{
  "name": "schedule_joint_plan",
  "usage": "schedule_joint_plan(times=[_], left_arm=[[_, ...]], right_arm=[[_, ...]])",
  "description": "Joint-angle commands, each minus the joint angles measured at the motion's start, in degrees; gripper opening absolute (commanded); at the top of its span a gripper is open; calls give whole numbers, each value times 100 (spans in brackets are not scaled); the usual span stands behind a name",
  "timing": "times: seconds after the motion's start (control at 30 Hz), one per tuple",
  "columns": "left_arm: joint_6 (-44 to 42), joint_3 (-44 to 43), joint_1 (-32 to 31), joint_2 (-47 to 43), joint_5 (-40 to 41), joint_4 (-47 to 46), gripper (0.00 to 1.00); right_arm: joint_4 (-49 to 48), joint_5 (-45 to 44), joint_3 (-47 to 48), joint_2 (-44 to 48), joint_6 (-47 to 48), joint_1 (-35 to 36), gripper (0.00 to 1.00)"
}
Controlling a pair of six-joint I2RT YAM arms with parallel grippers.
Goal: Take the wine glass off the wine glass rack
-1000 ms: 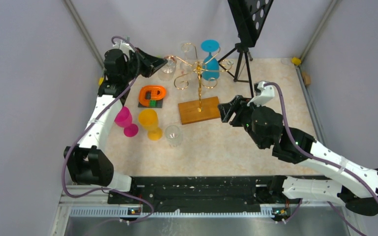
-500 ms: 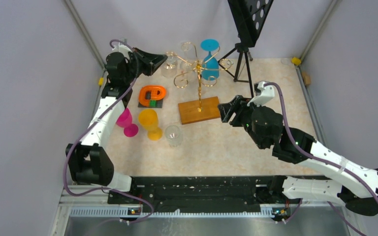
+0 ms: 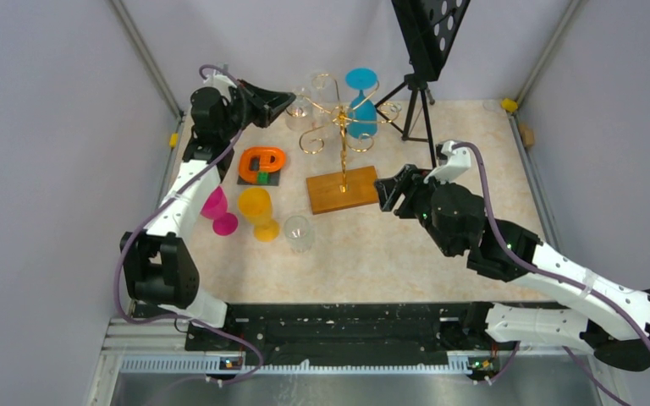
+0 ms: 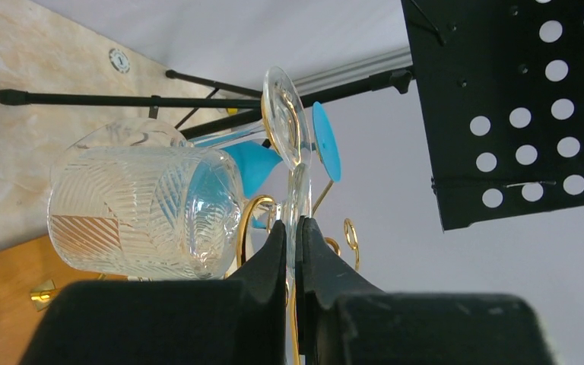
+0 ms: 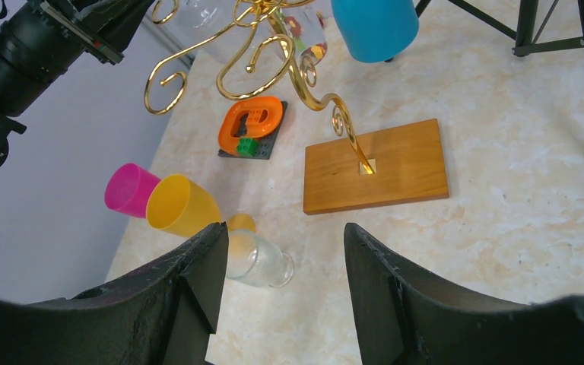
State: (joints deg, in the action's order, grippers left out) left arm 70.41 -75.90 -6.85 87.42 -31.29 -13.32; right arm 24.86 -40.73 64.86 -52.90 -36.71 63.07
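Observation:
The gold wine glass rack [image 3: 339, 118] stands on its brown wooden base [image 3: 342, 190] at the back middle. A clear patterned wine glass [image 3: 299, 112] hangs upside down at the rack's left arm. My left gripper [image 3: 284, 99] is shut on the thin edge of its foot. In the left wrist view the bowl [image 4: 144, 209] is left of the shut gripper [image 4: 294, 232], with a gold curl [image 4: 245, 220] beside it. A blue wine glass [image 3: 360, 108] and another clear one [image 3: 322, 85] also hang there. My right gripper [image 3: 387, 193] is open and empty right of the base.
A pink glass [image 3: 214, 204], a yellow glass [image 3: 256, 207] and a clear glass [image 3: 298, 233] stand front left of the rack. An orange toy [image 3: 262, 162] sits on a dark plate. A black tripod stand [image 3: 419, 93] with a perforated panel stands back right.
My left gripper and the clear glass have shifted a little to the right and up in the view, closer to the rack's post. The right arm has not moved.

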Motion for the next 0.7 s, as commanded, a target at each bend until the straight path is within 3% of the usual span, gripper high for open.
schedule_joint_plan(times=[0.0, 0.47, 0.67], left_arm=[[62, -467, -99, -18, -232, -760, 0], [-64, -641, -167, -74, -941, -270, 0], [-305, -481, -167, -471, -999, 42, 0]], right_arm=[[-202, -71, 0, 51, -56, -41, 59], [-232, 19, 70, 50, -38, -46, 59], [-305, 206, 85, 41, 45, -44, 71]])
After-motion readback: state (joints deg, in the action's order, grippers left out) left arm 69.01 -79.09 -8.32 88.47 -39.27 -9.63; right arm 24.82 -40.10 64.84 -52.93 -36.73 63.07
